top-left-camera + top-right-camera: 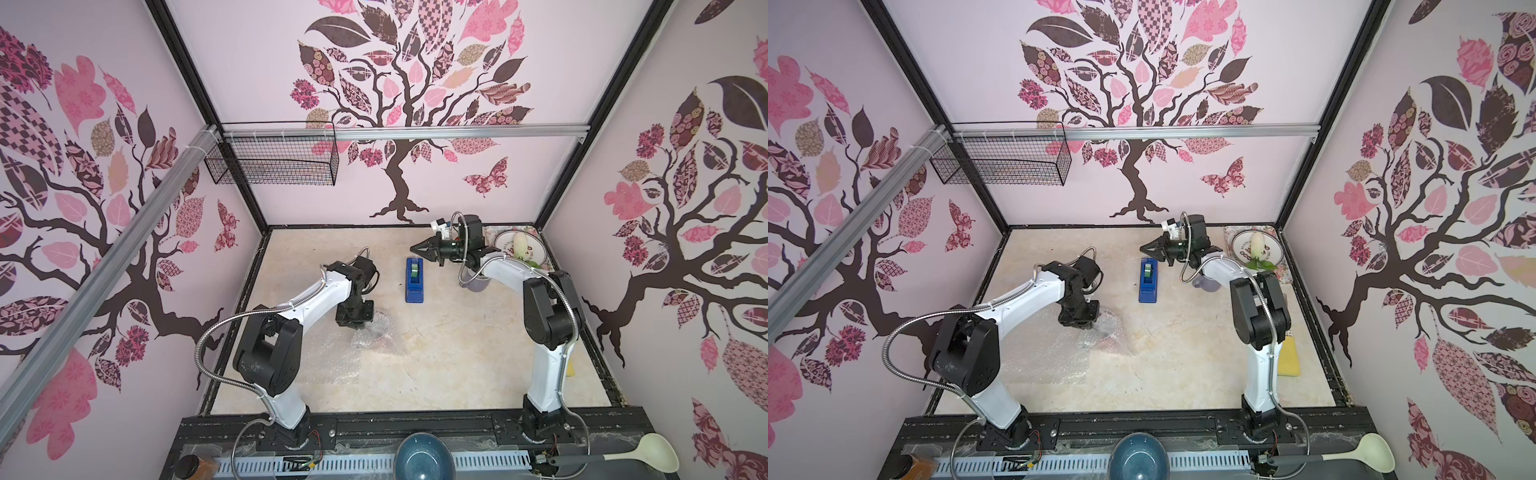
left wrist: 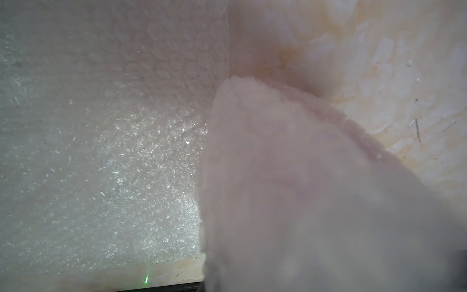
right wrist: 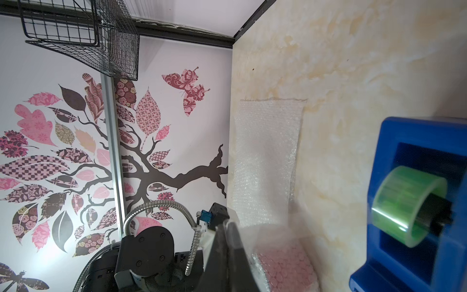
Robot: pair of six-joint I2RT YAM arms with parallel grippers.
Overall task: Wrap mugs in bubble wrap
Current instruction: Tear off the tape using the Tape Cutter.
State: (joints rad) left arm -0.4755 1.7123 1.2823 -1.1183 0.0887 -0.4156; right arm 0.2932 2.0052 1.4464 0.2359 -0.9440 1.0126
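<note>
A clear sheet of bubble wrap (image 1: 328,357) (image 2: 101,164) (image 3: 265,156) lies on the table's left half. One end of it is bunched over a reddish mug (image 1: 384,334) (image 1: 1111,338), which shows pink through the bubbles (image 3: 283,265). My left gripper (image 1: 355,325) (image 1: 1090,326) points down onto that bunch, shut on the bubble wrap. In the left wrist view a raised blurred fold hides its jaws. My right gripper (image 1: 415,248) (image 3: 226,225) hovers shut at the back. A clear strip of tape shows at its fingertips. A lavender mug (image 1: 473,284) (image 1: 1206,284) stands partly under the right arm.
A blue tape dispenser (image 1: 414,279) (image 3: 417,202) sits mid-table just below the right gripper. A plate (image 1: 500,241) holding a pale vegetable is at the back right, a yellow sponge (image 1: 1289,357) by the right edge. A blue bowl (image 1: 424,457) and ladle (image 1: 652,453) lie in front.
</note>
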